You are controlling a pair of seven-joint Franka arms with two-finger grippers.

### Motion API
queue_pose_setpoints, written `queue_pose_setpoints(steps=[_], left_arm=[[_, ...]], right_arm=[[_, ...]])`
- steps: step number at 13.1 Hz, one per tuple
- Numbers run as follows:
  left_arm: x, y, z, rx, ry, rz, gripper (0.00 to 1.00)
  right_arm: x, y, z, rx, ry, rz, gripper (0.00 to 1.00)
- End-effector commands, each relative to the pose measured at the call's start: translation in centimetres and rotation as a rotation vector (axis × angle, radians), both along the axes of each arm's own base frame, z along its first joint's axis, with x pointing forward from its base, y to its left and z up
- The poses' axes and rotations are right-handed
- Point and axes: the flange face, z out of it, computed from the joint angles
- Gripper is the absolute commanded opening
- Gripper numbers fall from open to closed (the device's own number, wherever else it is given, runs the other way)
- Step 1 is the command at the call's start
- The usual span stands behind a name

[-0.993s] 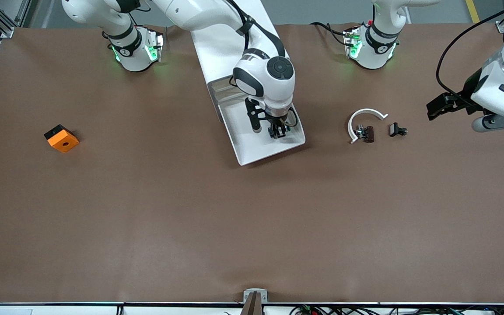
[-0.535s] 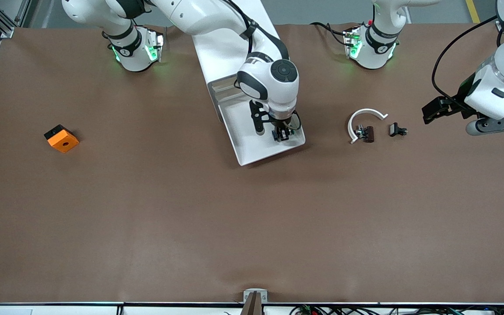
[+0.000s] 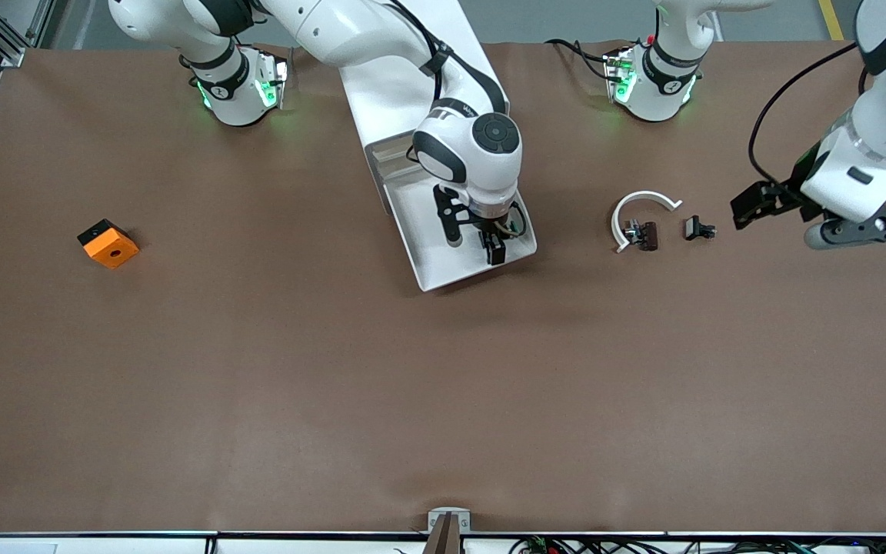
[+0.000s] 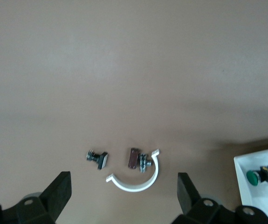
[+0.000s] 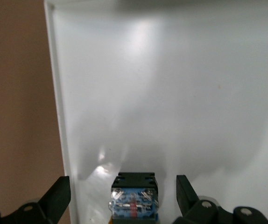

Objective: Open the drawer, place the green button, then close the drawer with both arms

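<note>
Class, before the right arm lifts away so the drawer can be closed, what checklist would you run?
1. Drawer pulled open: ok.
2. Button lying inside the drawer: ok.
3. Right gripper open, fingers apart from the button: ok.
4. Left gripper open, over the table beside the clips: ok.
5. Drawer's way back into the cabinet unobstructed: cannot tell, the arm hides it.

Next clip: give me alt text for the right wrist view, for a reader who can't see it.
Seen between the open fingers of the right gripper, a small black button body with a blue, metal-contact end lies on the floor of the wide shallow white plastic drawer tray. The tray's raised rim borders the brown table surface.
</note>
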Motion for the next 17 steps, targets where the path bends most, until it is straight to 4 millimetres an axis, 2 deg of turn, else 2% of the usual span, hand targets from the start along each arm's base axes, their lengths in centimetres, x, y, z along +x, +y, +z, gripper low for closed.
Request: queue_pose_setpoints(steps=[1, 3, 4, 5, 7, 10, 12, 14, 16, 17], left_arm=[[2.5, -3.1, -4.0, -0.007, -0.03, -0.054, 1.0], [4.4, -5.2, -8.6, -0.036, -0.012, -0.08, 1.0], [5.2, -5.9, -10.8, -0.047, 0.008, -0.078, 1.0], [5.6, -7.2, -12.6, -0.052, 0.023, -0.085, 1.0], [5.6, -11.4, -16.2, -0.06, 0.04, -0.1, 1.0], [4.6, -18.8, -21.5, -0.068, 0.029, 0.004, 1.0], [5.1, -20.3, -24.4, -0.102, 0.007, 0.025, 1.0], [3.9, -23.7, -27.1, -0.109, 0.008, 0.008, 1.0], [3.5, -25.4, -28.9, -0.122, -0.003, 0.081, 1.0], [2.8, -26.4, -29.8, -0.118, 0.009, 0.101, 1.0]], right_arm=[[1.2, -0.3, 0.8, -0.023, 0.03, 0.167, 1.0], [1.7, -0.8, 1.8, -0.045, 0.077, 0.398, 1.0], [2.0, -0.9, 2.6, -0.026, 0.094, 0.468, 1.0], [3.3, -1.8, 2.8, 0.004, 0.115, 0.482, 1.0], [5.0, -3.3, 3.4, 0.026, 0.138, 0.606, 1.0], [6.5, -5.2, 4.0, 0.02, 0.18, 0.817, 1.0], [7.8, -6.9, 4.6, 0.013, 0.189, 0.972, 1.0], [8.9, -8.6, 4.9, -0.012, 0.21, 1.19, 1.0], [11.0, -11.2, 5.3, -0.065, 0.219, 1.418, 1.0], [12.0, -12.5, 5.6, -0.076, 0.223, 1.479, 1.0]])
